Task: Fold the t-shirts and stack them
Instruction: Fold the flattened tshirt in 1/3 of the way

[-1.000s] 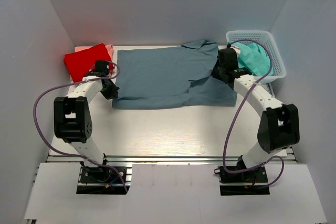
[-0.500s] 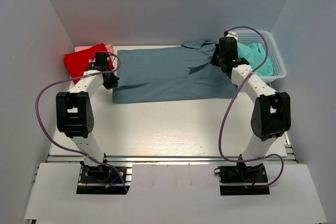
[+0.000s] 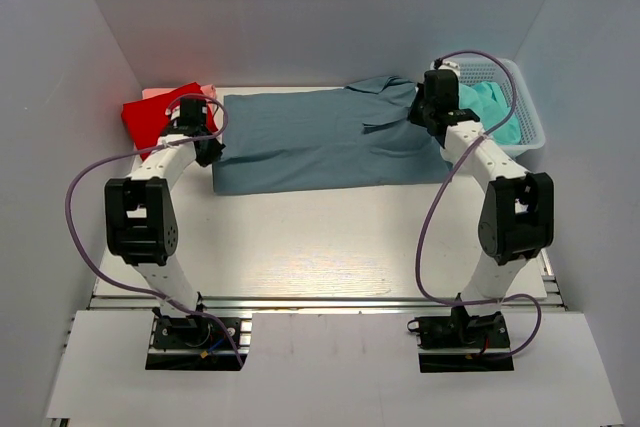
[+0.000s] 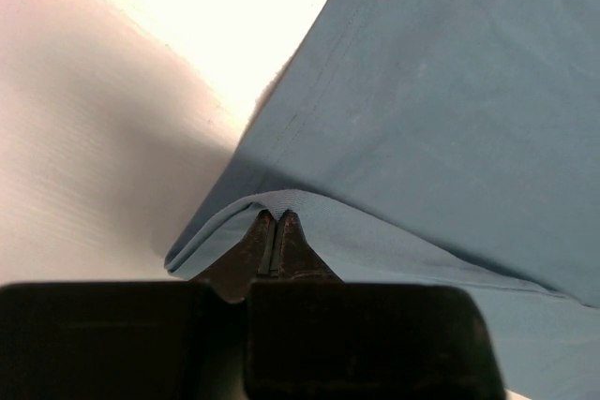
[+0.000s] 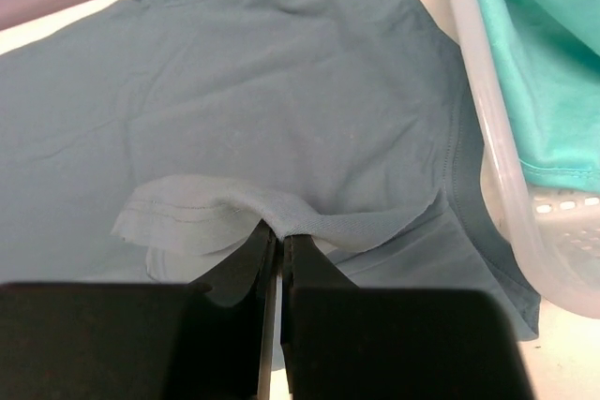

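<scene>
The blue-grey t-shirt (image 3: 320, 142) lies spread across the back of the table, its near half folded over itself. My left gripper (image 3: 205, 147) is shut on the shirt's left edge; in the left wrist view a fold of blue-grey cloth (image 4: 309, 208) drapes over the closed tips (image 4: 276, 220). My right gripper (image 3: 428, 112) is shut on the shirt's right edge by the sleeve; in the right wrist view hemmed cloth (image 5: 216, 208) hangs over the tips (image 5: 280, 236). A red t-shirt (image 3: 160, 115) lies folded on a pink one (image 3: 155, 94) at the back left. A teal t-shirt (image 3: 490, 107) lies in the basket.
The white mesh basket (image 3: 530, 132) stands at the back right, close beside my right gripper; its rim (image 5: 497, 166) shows in the right wrist view. White walls enclose the table on three sides. The bare white table (image 3: 320, 237) stretches from the shirt to the arm bases.
Both grippers have carried the shirt's near edge toward the back, folding it over itself. The shirt now shows as a narrower band, and both arms reach farther back.
</scene>
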`<act>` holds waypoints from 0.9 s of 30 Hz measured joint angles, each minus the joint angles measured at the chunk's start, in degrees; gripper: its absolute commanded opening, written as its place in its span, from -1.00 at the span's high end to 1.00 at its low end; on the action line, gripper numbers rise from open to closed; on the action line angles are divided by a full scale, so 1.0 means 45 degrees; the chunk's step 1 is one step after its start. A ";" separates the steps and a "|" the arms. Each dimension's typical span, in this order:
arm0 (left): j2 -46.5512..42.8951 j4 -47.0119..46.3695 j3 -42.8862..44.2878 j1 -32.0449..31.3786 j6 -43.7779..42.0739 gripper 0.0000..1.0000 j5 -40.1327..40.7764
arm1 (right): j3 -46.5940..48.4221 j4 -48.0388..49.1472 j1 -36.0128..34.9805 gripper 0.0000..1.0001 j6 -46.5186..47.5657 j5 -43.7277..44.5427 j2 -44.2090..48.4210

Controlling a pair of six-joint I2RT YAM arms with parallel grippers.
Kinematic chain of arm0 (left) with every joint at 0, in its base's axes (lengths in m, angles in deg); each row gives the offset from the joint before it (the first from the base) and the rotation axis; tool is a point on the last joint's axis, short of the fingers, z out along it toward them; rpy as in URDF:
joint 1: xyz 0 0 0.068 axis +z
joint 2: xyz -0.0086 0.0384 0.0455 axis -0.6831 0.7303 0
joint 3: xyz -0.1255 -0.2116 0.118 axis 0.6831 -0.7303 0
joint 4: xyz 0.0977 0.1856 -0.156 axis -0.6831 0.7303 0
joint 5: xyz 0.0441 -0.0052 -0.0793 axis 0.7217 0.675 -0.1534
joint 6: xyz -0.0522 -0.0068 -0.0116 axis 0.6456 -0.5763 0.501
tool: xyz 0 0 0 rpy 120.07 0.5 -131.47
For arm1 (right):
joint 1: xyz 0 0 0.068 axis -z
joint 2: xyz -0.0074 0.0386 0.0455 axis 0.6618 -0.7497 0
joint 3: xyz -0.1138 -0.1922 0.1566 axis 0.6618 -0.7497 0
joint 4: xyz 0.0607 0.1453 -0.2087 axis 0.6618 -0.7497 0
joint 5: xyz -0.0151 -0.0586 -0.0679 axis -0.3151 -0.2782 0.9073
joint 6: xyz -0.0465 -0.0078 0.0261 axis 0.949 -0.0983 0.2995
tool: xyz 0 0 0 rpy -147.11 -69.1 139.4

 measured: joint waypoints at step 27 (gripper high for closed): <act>0.1389 0.0083 0.1214 0.0277 -0.1025 -1.00 -0.0486 | 0.3196 0.0593 0.0403 -0.81 -0.0325 -0.1190 -0.4541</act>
